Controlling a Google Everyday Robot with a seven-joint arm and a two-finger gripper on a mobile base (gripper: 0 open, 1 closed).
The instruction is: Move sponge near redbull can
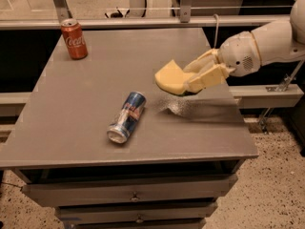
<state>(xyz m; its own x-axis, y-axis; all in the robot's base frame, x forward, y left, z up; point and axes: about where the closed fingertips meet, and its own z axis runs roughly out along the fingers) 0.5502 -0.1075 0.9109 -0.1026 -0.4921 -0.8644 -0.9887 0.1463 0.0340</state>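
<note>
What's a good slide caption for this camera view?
Gripper holds the sponge above the table, right of the lying redbull can; Coca-Cola can stands far left.

1 upright Coca-Cola can (74,38), far-left on gray table (71,104)
</note>
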